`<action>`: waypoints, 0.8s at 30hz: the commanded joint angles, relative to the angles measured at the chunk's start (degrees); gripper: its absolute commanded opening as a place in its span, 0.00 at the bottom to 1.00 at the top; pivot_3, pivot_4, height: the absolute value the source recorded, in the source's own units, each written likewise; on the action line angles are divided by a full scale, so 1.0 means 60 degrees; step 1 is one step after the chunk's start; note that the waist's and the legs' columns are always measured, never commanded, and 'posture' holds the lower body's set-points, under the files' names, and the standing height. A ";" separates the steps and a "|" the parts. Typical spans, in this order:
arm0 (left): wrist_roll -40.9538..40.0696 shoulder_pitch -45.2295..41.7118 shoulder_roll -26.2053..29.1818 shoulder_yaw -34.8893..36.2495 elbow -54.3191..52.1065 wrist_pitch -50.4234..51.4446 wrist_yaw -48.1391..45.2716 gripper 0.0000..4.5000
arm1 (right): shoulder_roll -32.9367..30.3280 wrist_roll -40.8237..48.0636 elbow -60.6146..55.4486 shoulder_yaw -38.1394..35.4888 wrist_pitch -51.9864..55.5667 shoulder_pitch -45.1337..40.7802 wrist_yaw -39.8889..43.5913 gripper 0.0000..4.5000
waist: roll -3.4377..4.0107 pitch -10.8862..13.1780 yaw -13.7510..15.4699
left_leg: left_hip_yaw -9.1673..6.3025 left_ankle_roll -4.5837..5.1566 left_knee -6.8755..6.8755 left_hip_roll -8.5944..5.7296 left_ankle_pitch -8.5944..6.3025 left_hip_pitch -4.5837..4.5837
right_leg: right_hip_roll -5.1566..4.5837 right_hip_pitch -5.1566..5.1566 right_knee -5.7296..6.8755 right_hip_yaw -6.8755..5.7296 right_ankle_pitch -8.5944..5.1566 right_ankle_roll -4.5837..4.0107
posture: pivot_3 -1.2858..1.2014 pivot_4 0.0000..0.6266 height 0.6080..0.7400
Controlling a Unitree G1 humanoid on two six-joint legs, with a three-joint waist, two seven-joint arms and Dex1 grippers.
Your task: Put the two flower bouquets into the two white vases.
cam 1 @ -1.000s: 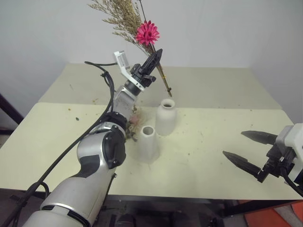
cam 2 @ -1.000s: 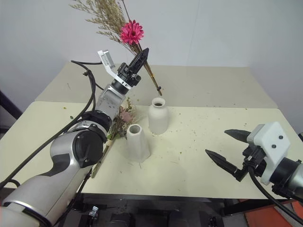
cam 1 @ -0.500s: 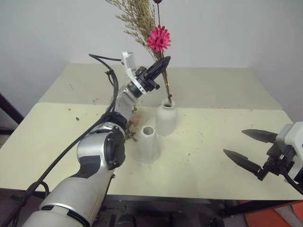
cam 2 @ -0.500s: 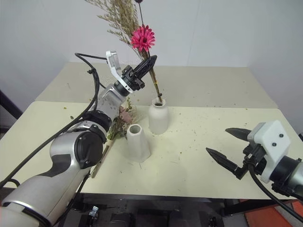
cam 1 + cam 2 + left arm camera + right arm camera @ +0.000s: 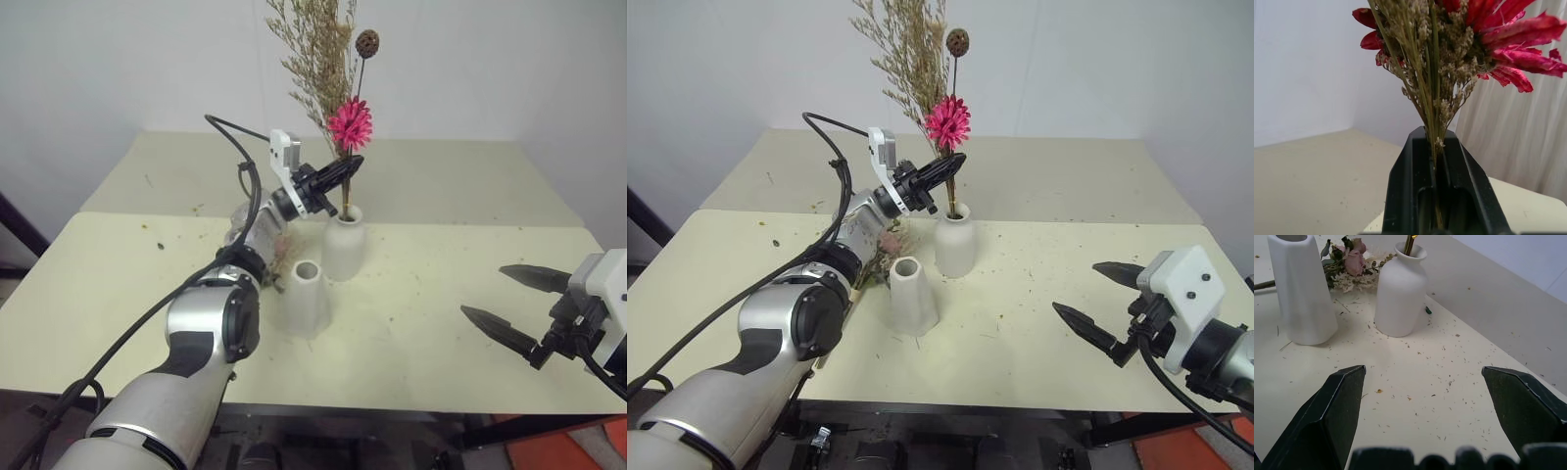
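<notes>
Left gripper (image 5: 345, 168) clamped on grass bouquet (image 5: 333, 73) stems (magenta flower just above fingers), stem ends inside rounded bottle vase (image 5: 343, 245). Tapered vase (image 5: 306, 299) just beside it; rose bouquet (image 5: 1352, 262) behind. Right gripper (image 5: 511, 307) spread wide, empty.

The rose bouquet (image 5: 884, 242) lies partly hidden behind the left arm (image 5: 838, 255).

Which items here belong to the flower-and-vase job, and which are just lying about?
Job:
- grass bouquet, in left gripper, stems in rounded vase
- rose bouquet, lying on table
- slimmer vase, empty
- right gripper, open

Lying about:
- dried plant crumbs scattered on the table
</notes>
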 commanded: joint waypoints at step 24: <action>0.1565 -0.0121 0.1134 -0.1739 -0.0418 -0.0259 -0.0928 0.99 | -0.0044 -0.0189 0.0244 0.0065 -0.0295 -0.0346 -0.0039 1.00 | 0.0000 0.0000 -0.0031 | 0.0000 0.0000 0.0000 0.0001 0.0000 0.0001 | 0.0001 -0.0001 0.0004 0.0002 0.0000 0.0000 | 0.52 0.24 1.00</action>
